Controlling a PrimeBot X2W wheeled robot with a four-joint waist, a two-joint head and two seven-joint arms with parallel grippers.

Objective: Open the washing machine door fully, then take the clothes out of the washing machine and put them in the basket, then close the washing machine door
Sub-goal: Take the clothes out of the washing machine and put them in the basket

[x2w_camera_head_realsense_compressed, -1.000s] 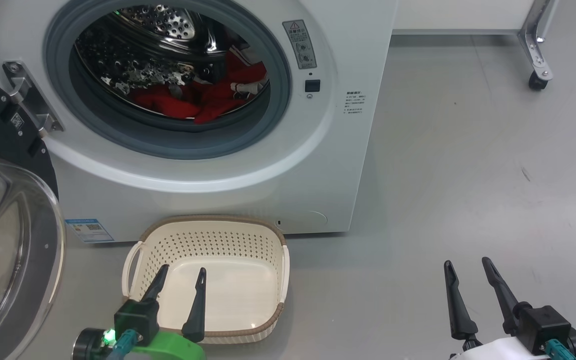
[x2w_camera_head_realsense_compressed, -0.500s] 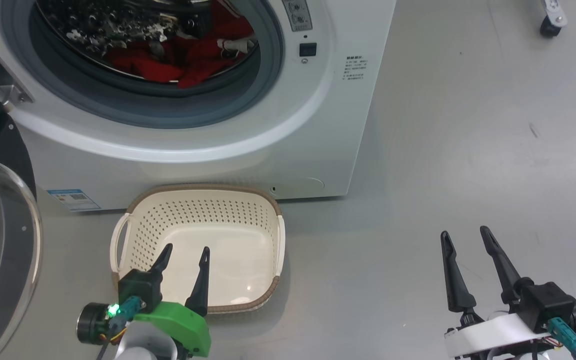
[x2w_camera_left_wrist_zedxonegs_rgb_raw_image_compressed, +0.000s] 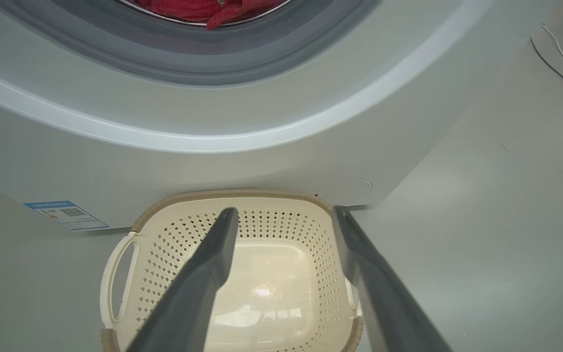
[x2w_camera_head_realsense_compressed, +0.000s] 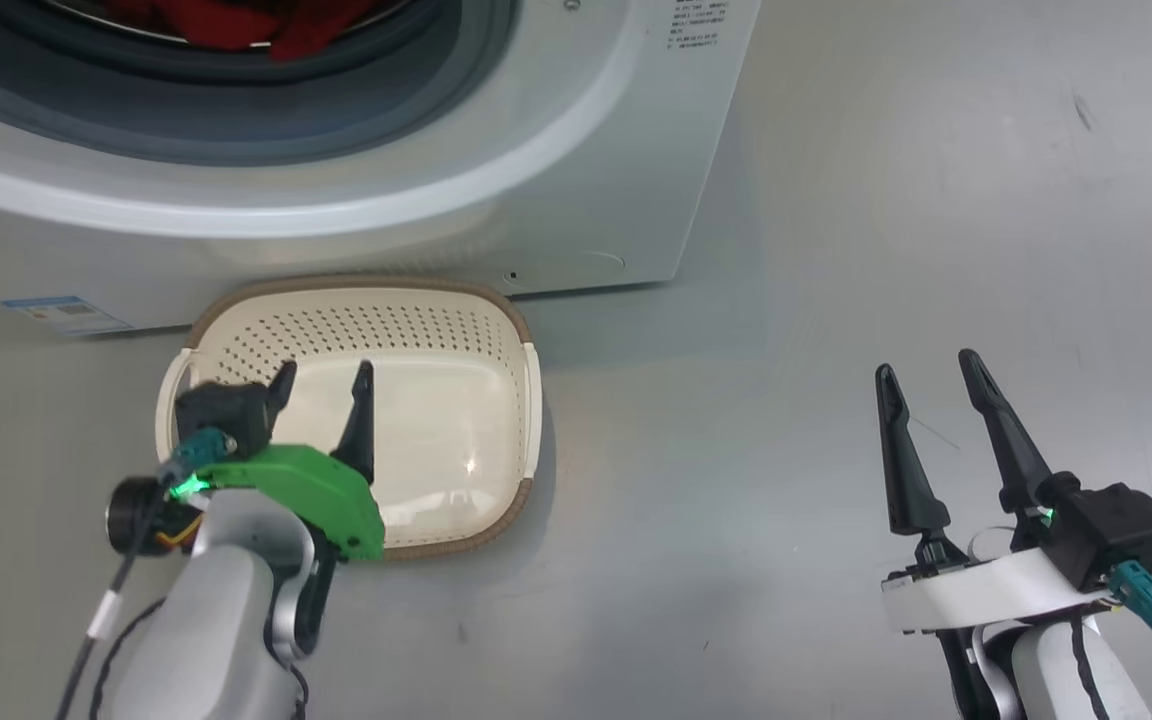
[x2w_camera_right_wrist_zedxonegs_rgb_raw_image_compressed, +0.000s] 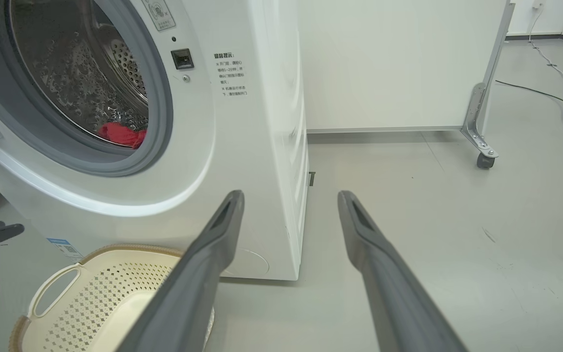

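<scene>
Grey floor [x2w_camera_head_realsense_compressed: 736, 450] held the basket [x2w_camera_head_realsense_compressed: 416, 320] below the empty, wide-spread left gripper [x2w_camera_head_realsense_compressed: 325, 368]. The right gripper [x2w_camera_head_realsense_compressed: 924, 363] gaped empty too. The clothes [x2w_camera_head_realsense_compressed: 226, 20] lay far off in the washing machine [x2w_camera_head_realsense_compressed: 556, 150].

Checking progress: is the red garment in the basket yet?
No, the basket is empty; the clothes lie inside the washing machine.

One washing machine [x2w_camera_head_realsense_compressed: 576, 150], one basket [x2w_camera_head_realsense_compressed: 356, 322], one heap of red clothes [x2w_camera_head_realsense_compressed: 226, 18], one blue label [x2w_camera_head_realsense_compressed: 61, 313], one castor wheel [x2w_camera_right_wrist_zedxonegs_rgb_raw_image_compressed: 483, 160], and two hands: left hand [x2w_camera_head_realsense_compressed: 325, 366], right hand [x2w_camera_head_realsense_compressed: 924, 362].

Head view downward, wrist views forward (low) — all share basket [x2w_camera_head_realsense_compressed: 366, 325]
</scene>
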